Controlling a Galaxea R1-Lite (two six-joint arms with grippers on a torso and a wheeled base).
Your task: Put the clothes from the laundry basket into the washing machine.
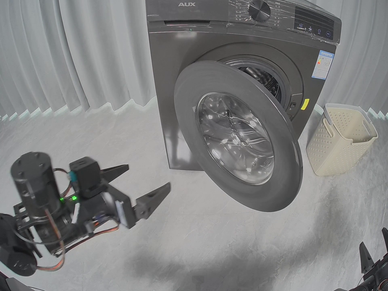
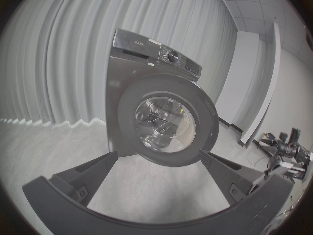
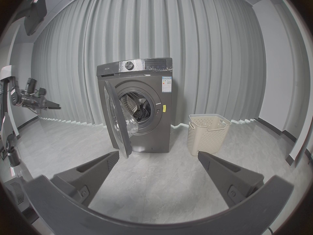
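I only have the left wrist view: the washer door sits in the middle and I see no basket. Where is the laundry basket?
Observer: The laundry basket stands on the floor beside the washing machine, on the robot's right of it, with a gap between them.
Operator: Anything left in it?
Observer: In the head view, the part of its inside that shows looks bare; I see no clothes there.
Operator: The door glass hides the drum from me. Is anything inside?
Observer: The right wrist view looks past the open door into the drum, where a dark bundle lies low down, likely clothing.
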